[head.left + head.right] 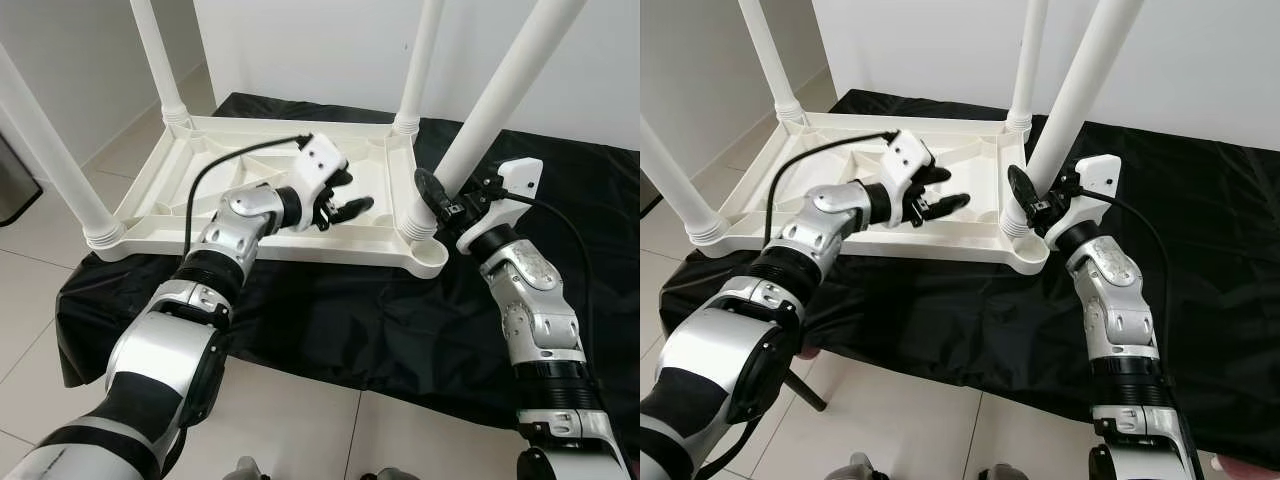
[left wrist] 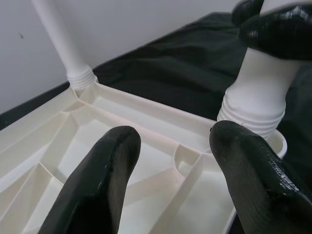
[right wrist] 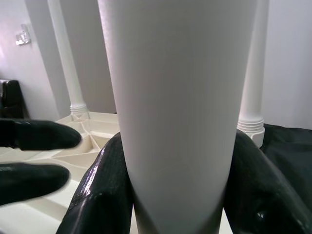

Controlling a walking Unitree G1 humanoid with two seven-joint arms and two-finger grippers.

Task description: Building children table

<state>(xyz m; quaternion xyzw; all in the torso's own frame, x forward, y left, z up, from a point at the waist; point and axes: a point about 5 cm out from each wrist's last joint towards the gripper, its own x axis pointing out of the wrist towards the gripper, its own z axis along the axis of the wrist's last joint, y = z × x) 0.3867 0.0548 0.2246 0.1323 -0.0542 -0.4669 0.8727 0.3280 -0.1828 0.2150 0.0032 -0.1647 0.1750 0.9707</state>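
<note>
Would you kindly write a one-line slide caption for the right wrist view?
Right gripper closed around a white table leg, with the left gripper open over the upturned tabletop.

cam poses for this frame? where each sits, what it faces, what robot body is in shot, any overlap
Left eye view: head, looking forward and down at the upturned white table on black cloth; both silver arms show.
Right eye view: same head, same scene, shifted slightly.
Left wrist view: looks along the open left gripper over the table's ribbed underside.
Right wrist view: looks along the right gripper, shut on the near right leg.
Shared: the wrist views both show that leg; the left wrist view also catches the right gripper's fingers.
</note>
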